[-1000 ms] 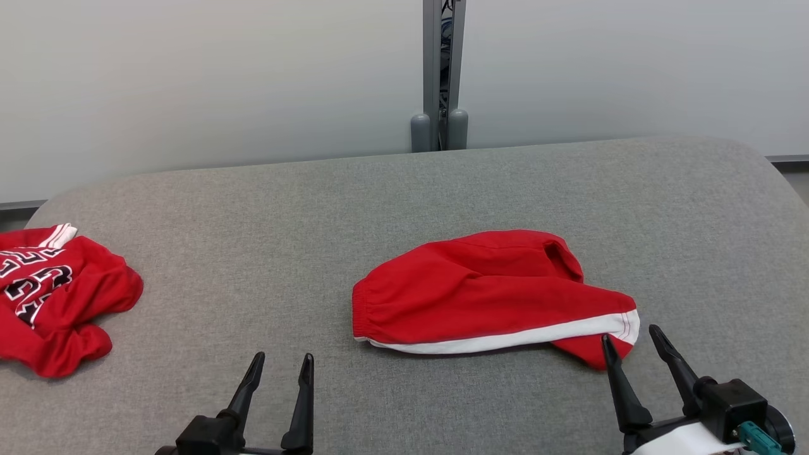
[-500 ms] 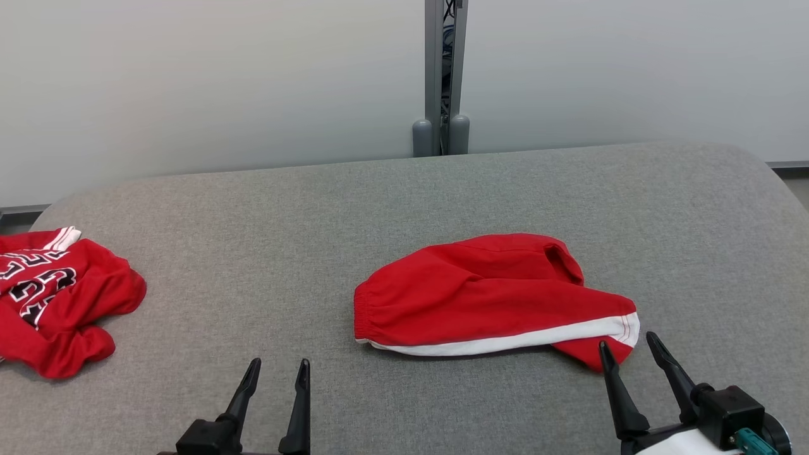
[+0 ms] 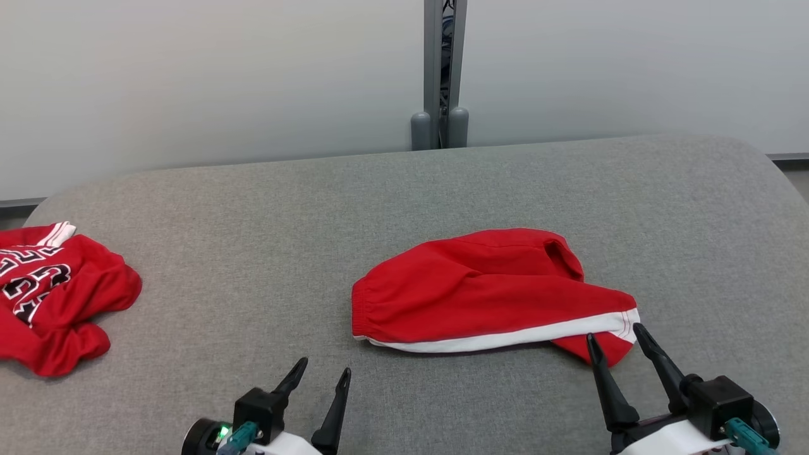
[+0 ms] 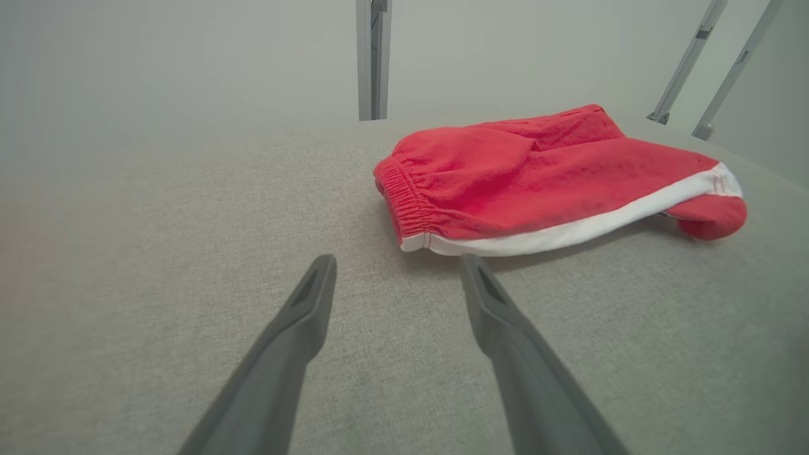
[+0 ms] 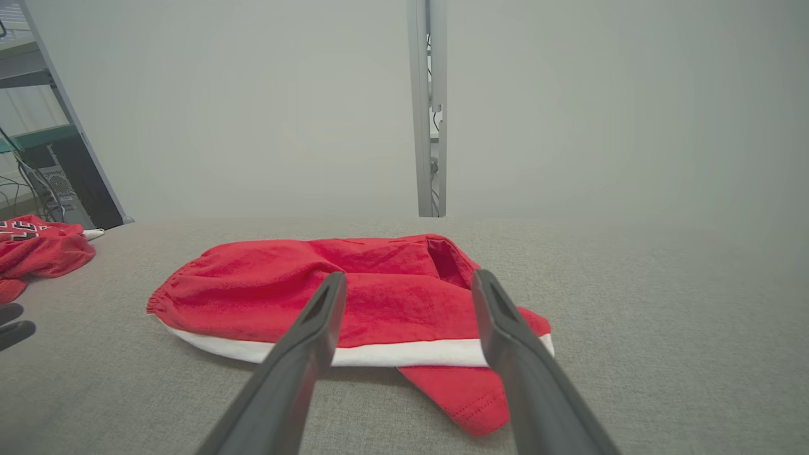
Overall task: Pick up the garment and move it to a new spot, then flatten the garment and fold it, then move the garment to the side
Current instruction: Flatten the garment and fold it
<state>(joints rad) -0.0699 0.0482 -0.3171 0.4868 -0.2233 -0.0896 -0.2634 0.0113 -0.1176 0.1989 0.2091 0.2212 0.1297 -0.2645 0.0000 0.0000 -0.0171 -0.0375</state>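
The garment (image 3: pixel 468 297) is a pair of red shorts with a white side stripe, lying folded over near the middle of the grey padded table (image 3: pixel 253 240). My right gripper (image 3: pixel 614 333) is open at the shorts' right end, its fingertips just short of the red leg hem. In the right wrist view the open right gripper (image 5: pixel 411 275) frames the garment (image 5: pixel 265 291) with nothing held. My left gripper (image 3: pixel 323 368) is open over bare table, front-left of the elastic waistband. The left wrist view has the left gripper (image 4: pixel 398 260) close to the garment (image 4: pixel 537 170).
A crumpled red jersey with black and white lettering (image 3: pixel 57 297) lies at the table's left edge, also in the right wrist view (image 5: pixel 38 246). A grey post (image 3: pixel 440 69) stands behind the table against the pale wall.
My left gripper has moved right toward the waistband and its wrist has turned, so its pale forearm now shows. The right gripper has edged left and forward to the hem. The shorts lie unchanged.
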